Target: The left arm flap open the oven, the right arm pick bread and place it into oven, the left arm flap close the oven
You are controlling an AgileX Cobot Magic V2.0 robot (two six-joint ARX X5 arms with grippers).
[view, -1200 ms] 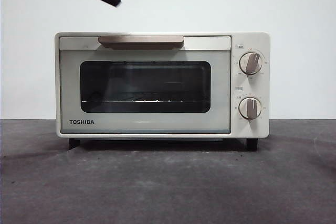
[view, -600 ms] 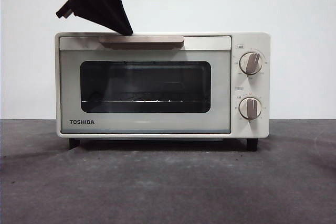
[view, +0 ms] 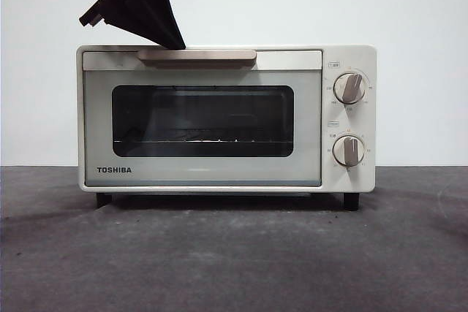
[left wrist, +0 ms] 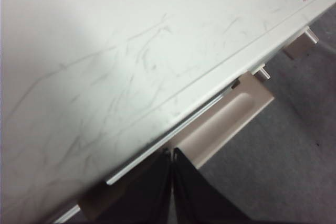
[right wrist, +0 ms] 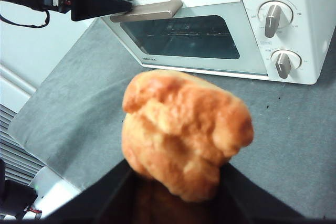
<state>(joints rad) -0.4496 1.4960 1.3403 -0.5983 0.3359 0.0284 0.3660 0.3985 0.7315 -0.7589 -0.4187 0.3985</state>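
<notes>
Nearest in the right wrist view, the bread sits gripped by the right gripper; its two black fingers rise on either side of the loaf's lower half and are closed against it, while the lumpy golden top stands clear above them. The loaf is held above the grey tabletop, well in front of the oven and apart from it.

Farther back, the oven stands on its black feet on the tabletop, door closed, the dark window showing a wire rack inside. Two round knobs sit one above the other at its right side.

At the oven's top front edge, the left gripper comes down from the upper left, its pointed tip touching the left end of the beige handle. In the left wrist view its fingers are pressed together with only a thin seam between them, holding nothing, their tips at the handle just under the oven's scratched top panel.
</notes>
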